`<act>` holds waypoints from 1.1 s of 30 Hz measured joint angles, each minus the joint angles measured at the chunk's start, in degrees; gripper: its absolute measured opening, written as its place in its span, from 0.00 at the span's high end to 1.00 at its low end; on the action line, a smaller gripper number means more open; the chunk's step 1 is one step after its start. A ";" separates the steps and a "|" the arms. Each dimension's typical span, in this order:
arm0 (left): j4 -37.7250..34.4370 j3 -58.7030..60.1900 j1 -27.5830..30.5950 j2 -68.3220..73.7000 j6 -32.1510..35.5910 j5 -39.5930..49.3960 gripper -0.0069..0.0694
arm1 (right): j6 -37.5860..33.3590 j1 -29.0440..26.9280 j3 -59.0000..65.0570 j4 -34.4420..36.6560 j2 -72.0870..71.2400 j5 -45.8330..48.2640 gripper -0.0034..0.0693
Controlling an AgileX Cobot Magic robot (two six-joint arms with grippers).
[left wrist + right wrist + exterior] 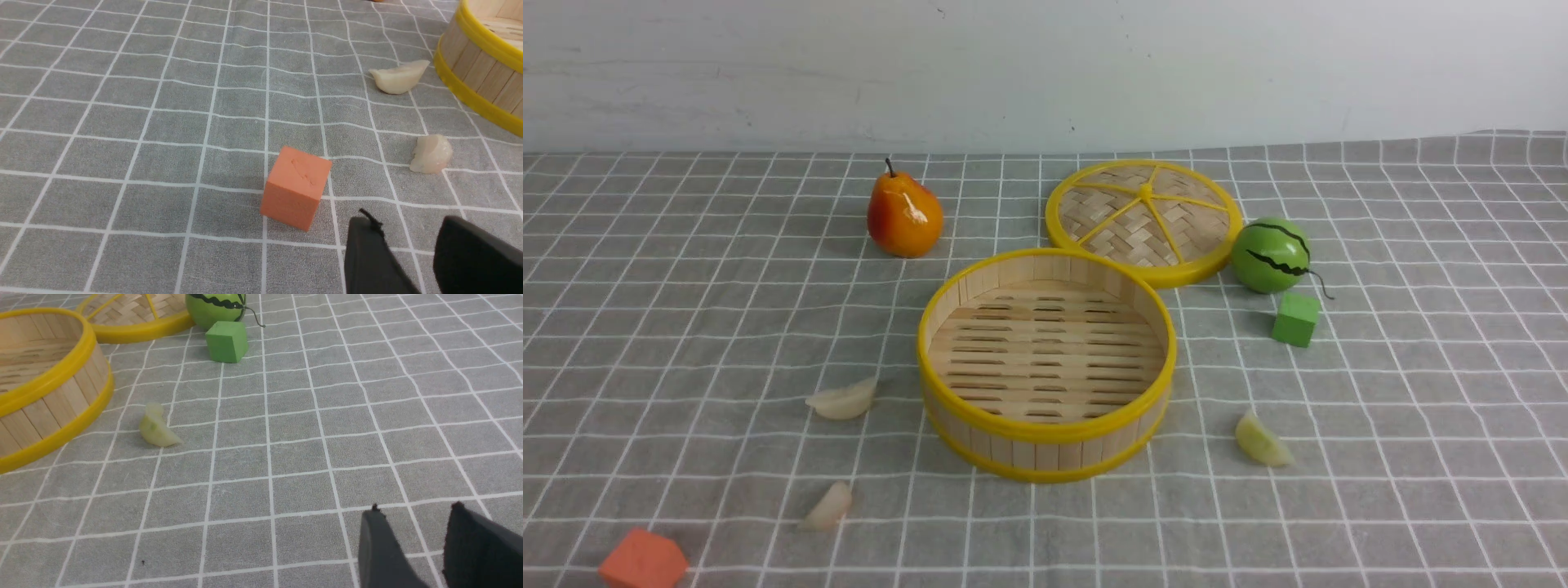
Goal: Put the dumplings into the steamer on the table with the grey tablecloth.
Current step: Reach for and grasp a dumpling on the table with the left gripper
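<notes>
The steamer, a round bamboo basket with yellow rims, stands mid-table with nothing in it. Three dumplings lie on the grey tablecloth: a cream one left of the steamer, a second cream one nearer the front, and a yellow-green one to the right. My left gripper is open and empty, low over the cloth, short of the two cream dumplings. My right gripper is open and empty, well apart from the yellow-green dumpling. Neither gripper shows in the front view.
The flat woven lid lies behind the steamer. An orange-red pear stands back left. A green melon ball and green cube sit at the right. An orange block is at front left, close to my left gripper.
</notes>
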 joint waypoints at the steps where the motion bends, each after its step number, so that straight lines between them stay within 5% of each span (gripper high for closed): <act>1: 0.00 0.00 0.00 0.00 0.00 0.00 0.60 | 0.00 0.00 0.00 0.00 0.00 0.00 0.62; 33: 0.00 0.00 0.00 0.00 0.00 0.00 0.60 | 0.00 0.00 0.00 -2.85 0.00 0.00 0.62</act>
